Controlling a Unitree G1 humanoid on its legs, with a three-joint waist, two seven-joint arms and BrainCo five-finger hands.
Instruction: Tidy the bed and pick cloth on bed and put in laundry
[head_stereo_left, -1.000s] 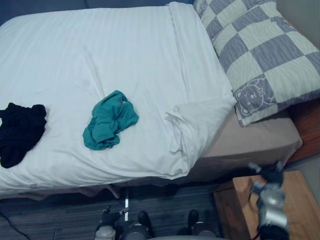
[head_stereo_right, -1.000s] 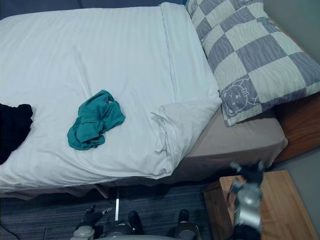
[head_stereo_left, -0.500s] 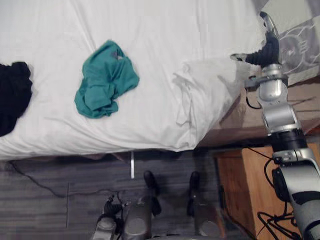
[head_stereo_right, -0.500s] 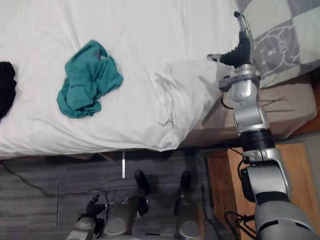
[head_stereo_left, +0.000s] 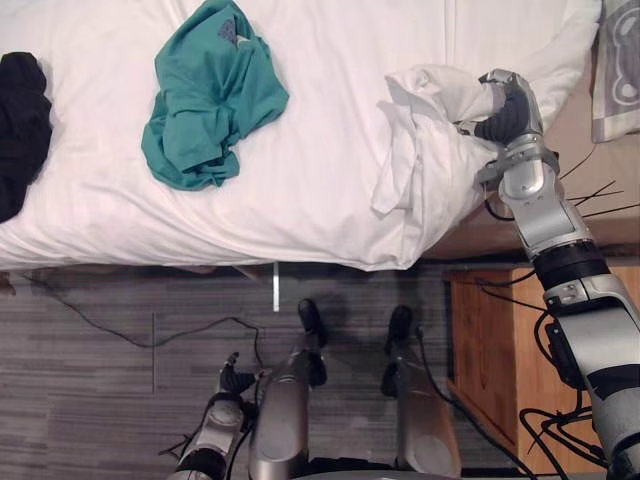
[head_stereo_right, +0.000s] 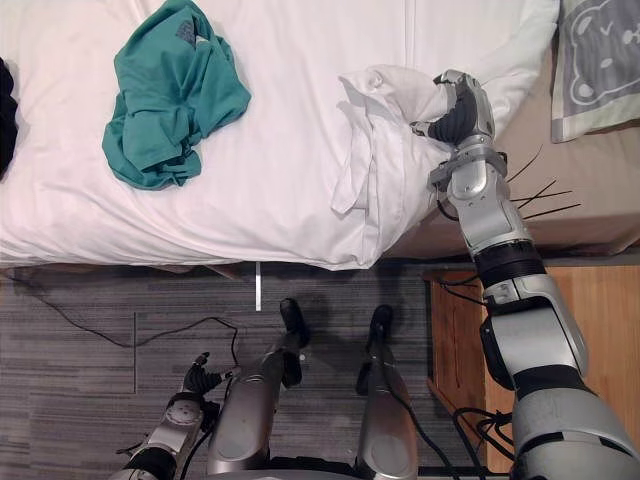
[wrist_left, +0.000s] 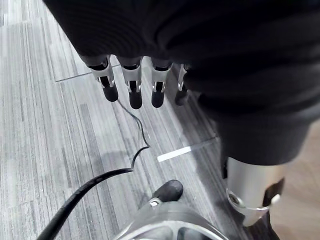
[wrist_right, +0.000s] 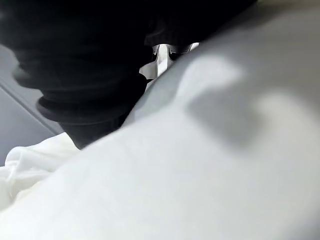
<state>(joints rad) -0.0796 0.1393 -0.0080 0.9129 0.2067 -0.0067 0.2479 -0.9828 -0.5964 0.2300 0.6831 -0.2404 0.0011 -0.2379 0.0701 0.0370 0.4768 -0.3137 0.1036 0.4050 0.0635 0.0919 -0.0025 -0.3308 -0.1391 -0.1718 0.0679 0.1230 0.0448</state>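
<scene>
The right hand (head_stereo_left: 505, 105) is reaching in over the near edge of the bed, and its fingers are curling round the bunched, turned-back corner (head_stereo_left: 420, 135) of the white striped duvet (head_stereo_left: 340, 60); in its own wrist view white fabric is lying close against the dark cover, which fits a clenched hold on that corner. The left hand (wrist_left: 134, 82) is hanging low over the grey plank floor (head_stereo_left: 120, 330), fingers straight and relaxed, holding nothing. The step in hand is judged to be the tidying one: the corner is lying doubled over on itself, exposing the tan fitted sheet (head_stereo_left: 560, 150) beside the grey-and-cream checked pillow (head_stereo_left: 622, 60). The next move is calling for the corner to be drawn out toward the pillow and laid flat, with the hold kept until the fold is opening fully, since a loose pinch is likely to slip off the bulky fabric. The clothes for collection are lying on the duvet, well apart from the working hand: a crumpled teal cloth (head_stereo_left: 210, 100) near the middle, and a black cloth (head_stereo_left: 22, 120) further off at the far left. As to containers, I cannot tell where the laundry receptacle is standing; with both cloths lying on the bed, the laundry part is judged not yet begun.
</scene>
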